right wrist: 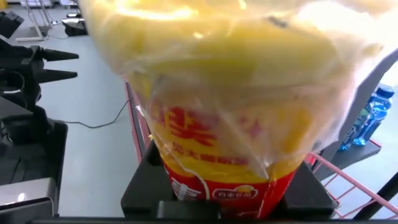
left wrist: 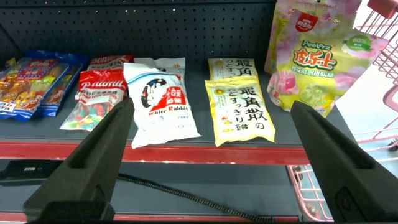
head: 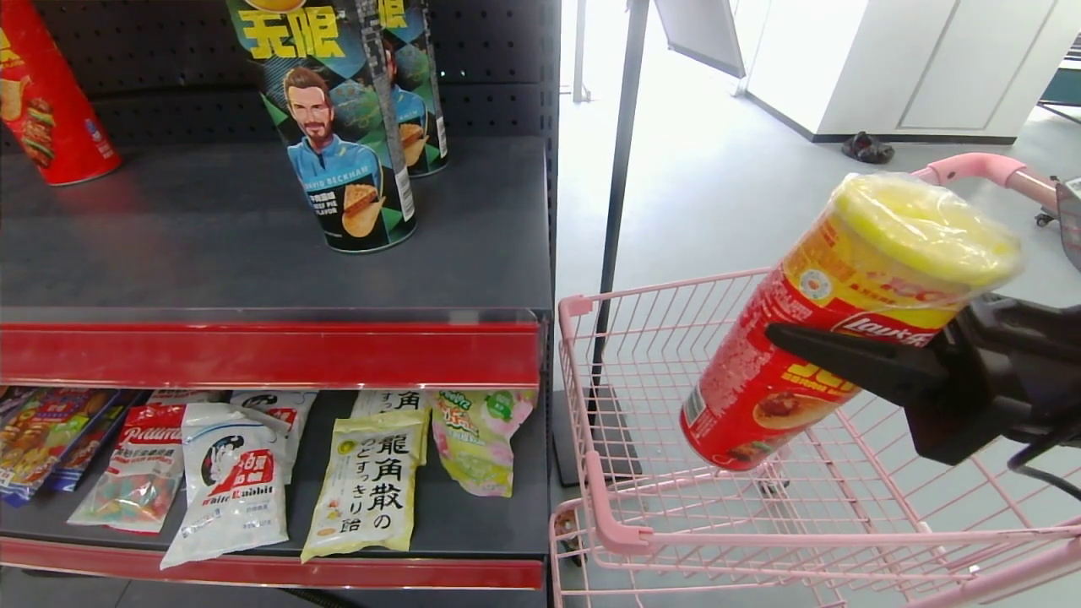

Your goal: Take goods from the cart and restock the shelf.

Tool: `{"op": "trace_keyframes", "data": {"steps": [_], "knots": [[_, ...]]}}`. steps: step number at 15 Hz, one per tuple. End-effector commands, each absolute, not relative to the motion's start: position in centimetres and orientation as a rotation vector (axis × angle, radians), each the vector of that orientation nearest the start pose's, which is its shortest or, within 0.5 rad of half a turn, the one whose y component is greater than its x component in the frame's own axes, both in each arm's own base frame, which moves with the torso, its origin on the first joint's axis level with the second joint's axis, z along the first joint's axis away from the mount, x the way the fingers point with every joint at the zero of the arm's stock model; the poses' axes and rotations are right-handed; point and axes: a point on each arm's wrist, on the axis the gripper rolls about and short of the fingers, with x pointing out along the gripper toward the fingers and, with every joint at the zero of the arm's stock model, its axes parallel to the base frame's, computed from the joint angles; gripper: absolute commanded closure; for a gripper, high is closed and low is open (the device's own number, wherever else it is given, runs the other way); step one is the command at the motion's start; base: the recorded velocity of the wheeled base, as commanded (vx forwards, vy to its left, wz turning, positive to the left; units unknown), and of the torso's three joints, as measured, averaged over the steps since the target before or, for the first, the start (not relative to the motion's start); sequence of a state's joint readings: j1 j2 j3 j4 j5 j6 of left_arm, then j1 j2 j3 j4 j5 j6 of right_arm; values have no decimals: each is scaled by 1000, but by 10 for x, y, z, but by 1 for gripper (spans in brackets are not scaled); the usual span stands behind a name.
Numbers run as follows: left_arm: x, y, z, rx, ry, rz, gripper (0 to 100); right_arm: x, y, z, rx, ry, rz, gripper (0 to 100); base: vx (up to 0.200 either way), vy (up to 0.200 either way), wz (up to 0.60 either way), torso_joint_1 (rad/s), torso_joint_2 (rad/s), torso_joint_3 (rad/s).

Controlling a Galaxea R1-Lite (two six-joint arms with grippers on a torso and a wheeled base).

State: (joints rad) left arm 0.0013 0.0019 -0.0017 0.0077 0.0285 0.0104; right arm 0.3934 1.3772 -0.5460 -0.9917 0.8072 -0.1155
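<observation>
Currently a red and yellow chip canister (head: 836, 321) is held in the air over the pink cart (head: 621, 534), clear of the basket wires. It is pinched across its middle by the right gripper (head: 832, 350). One black finger (head: 853, 359) is laid across the side facing the head view, and the far finger is hidden behind the canister. The canister is tilted, with its yellow lid raised near the cart's handle (head: 980, 165) and its red base lowered towards the cart's shelf-side edge. Clear film is seen wrapped loosely over the lid. From the right wrist the film-covered lid end (right wrist: 230, 93) is seen close up.

The cart is stood just beside the right end of the shelving. On the upper shelf (head: 211, 245) two blue-green chip canisters are stood upright near the right edge, one (head: 346, 143) in front of the other (head: 418, 93). A red canister (head: 46, 93) is stood upright near the back left corner. A red price strip (head: 270, 355) is run along the shelf's front edge.

The left gripper (left wrist: 211, 104) is hung in front of the lower shelf (left wrist: 202, 106), with its fingers spread wide and nothing between them. On that shelf, flat snack bags are laid side by side: a red and white bag (left wrist: 96, 99), a white bag (left wrist: 161, 99), a yellow bag (left wrist: 239, 109) and, at the right end, a green and pink pouch (left wrist: 317, 56).
</observation>
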Motion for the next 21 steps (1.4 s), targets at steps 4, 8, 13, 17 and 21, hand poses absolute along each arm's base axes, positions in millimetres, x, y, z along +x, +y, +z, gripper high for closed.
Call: {"op": "trace_keyframes", "data": {"steps": [4,8,13,17,21], "knots": [[-23,1,75,11,9,31,0,181,92,226,-134,-219,1185,100,0,0,0,0,0,0],[-23,1,75,11,11,31,0,189,83,223,-128,-198,1108,100,0,0,0,0,0,0],[-23,1,75,9,9,31,0,186,103,226,-126,-217,1143,100,0,0,0,0,0,0],[-23,1,75,11,9,29,0,183,92,217,-118,-175,1096,100,0,0,0,0,0,0],[-23,1,75,11,9,31,0,189,93,225,-114,-196,1096,100,0,0,0,63,-203,-137]]}}
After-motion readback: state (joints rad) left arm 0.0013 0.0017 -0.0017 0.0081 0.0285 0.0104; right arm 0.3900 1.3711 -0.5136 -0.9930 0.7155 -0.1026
